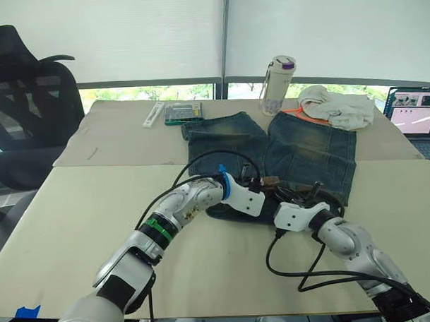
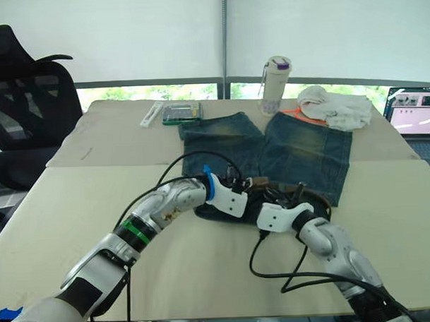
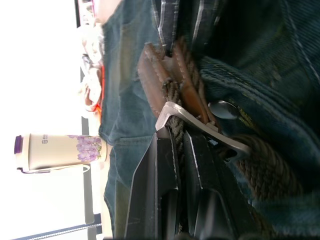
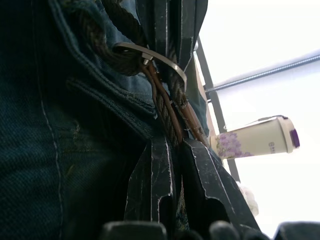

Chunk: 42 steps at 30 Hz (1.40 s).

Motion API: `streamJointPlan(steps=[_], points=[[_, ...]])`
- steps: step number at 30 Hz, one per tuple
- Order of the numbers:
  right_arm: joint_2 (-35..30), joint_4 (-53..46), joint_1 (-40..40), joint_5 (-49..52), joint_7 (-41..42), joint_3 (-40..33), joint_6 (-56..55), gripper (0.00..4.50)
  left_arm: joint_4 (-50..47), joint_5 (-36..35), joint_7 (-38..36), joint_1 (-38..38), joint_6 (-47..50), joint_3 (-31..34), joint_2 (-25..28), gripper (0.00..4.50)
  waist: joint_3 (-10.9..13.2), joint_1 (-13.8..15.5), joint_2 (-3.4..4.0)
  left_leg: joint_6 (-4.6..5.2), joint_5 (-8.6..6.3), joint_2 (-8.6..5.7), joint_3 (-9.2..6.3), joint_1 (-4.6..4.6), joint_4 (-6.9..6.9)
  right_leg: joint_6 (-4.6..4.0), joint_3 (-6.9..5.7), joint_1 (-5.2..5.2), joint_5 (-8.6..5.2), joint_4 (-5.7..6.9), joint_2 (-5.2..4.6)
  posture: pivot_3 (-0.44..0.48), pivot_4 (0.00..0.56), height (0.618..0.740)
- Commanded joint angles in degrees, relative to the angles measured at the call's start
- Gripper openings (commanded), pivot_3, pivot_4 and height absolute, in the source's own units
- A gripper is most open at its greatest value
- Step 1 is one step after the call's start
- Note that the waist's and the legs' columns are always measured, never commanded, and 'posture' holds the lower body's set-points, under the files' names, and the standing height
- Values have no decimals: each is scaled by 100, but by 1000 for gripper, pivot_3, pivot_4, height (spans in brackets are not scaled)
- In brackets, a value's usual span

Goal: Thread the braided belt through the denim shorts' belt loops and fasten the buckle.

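Observation:
The denim shorts [image 1: 306, 147] lie flat on the table, legs pointing away and waistband nearest me. Both grippers meet at the middle of the waistband. My left gripper [image 3: 180, 137] is shut on the braided belt [image 3: 270, 170], right behind the silver buckle [image 3: 200, 127], with the brown leather end tabs on the buckle's other side. From the other side, my right gripper [image 4: 175, 142] is shut on the belt's strap [image 4: 167, 112], just below the buckle [image 4: 160, 55]. In the head views the left gripper [image 1: 267, 189] and right gripper [image 1: 311, 196] almost touch. The belt loops are hidden behind the grippers.
A flowered white bottle [image 1: 278, 84] and an off-white cloth bundle [image 1: 337, 106] sit beyond the shorts. A green case [image 1: 183, 113] and a white bar [image 1: 154, 114] lie at the far left. A laptop [image 1: 415, 115] is at the right edge, a black chair [image 1: 22, 104] left. Black cables [image 1: 303, 271] loop near me.

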Motion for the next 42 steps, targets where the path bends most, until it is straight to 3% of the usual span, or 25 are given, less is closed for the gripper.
streamJointPlan(steps=[1, 9, 11, 17, 20, 25, 31, 42], points=[[29, -460, -84, 262, 196, 95, -495, 6, 73, -343, 309, -18, 109, 169, -388, 0, 0, 9, 0, 0, 0, 0, -1, 0, 0, 0, 0, 0, 0, 0, 0, 0, 150, 737], [95, -581, 79, 719, 649, -1, -433, 6, 431, -442, 329, 37, 119, 46, -625, 0, 0, 20, 0, 2, -1, -2, -3, 0, 3, 0, 0, 3, 0, 0, 0, 0, 150, 737], [47, -686, 229, 1341, 1136, -146, -193, 963, 469, -441, 342, 53, 105, 40, -601, 0, 0, 29, 0, 2, -1, -3, -5, 0, 3, 0, 0, 5, 0, -1, 0, 0, 150, 737], [-78, -1201, 642, 2777, 2017, -760, 943, 2975, 598, -620, 498, 153, 15, 153, -636, 0, 1, 53, -1, 12, -7, -3, -12, 0, 13, -1, 0, 11, 1, -1, -1, 0, 150, 737], [-109, -1582, 712, 3518, 2292, -1098, 1606, 2975, 733, -674, 726, 193, -93, 191, -651, 0, 1, 65, -1, 18, -11, -1, -13, 0, 15, -1, 1, 9, 2, -1, -4, 0, 150, 737], [-100, -1567, 424, 3752, 2133, -1522, 1915, 2975, 925, -733, 1052, 204, -275, 223, -633, 0, 1, 73, -1, 19, -11, -2, -12, 0, 14, -2, 2, 5, 2, 1, -4, 0, 150, 737], [-452, -530, -188, 2351, 1739, -1057, 959, 2975, 1104, -820, 1161, 248, -466, 192, -625, 0, 1, 83, -1, 18, -11, -4, -12, 0, 13, -2, 1, 5, 2, 1, -4, 0, 150, 737], [-599, 449, -825, 1246, 1502, -410, -202, 2975, 1011, -848, 1145, 321, -512, 126, -578, 0, 1, 50, -1, 10, -6, -17, -8, 1, 12, -1, 2, 5, 1, 0, -4, 0, 150, 737]])
